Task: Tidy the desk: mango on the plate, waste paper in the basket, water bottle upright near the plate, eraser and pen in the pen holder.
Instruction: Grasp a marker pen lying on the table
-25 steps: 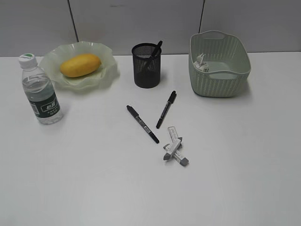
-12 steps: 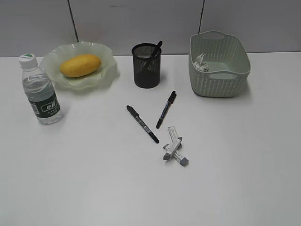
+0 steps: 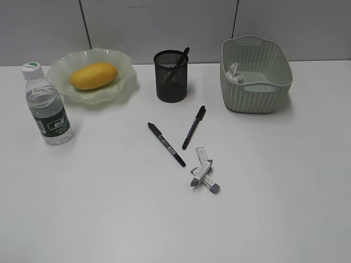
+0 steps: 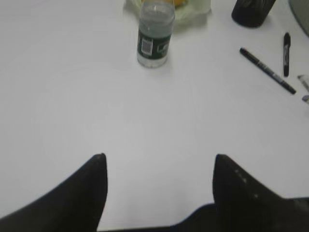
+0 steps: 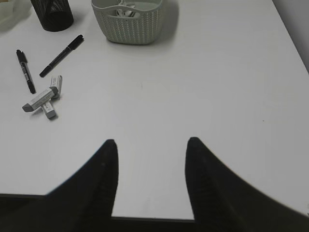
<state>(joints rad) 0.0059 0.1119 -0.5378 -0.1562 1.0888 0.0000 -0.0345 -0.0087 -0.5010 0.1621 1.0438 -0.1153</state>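
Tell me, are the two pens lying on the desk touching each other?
Apart. The exterior view shows bare white desk between the longer pen and the shorter pen along their whole length; the right wrist view shows the same gap.

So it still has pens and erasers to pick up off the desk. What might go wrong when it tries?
The three erasers lie crossed and touching, so a grab might shift or lift more than one. The two loose pens lie flat and thin, so fingers could slip or roll them. The pen holder is narrow and already holds a pen, so a drop might miss or tip it.
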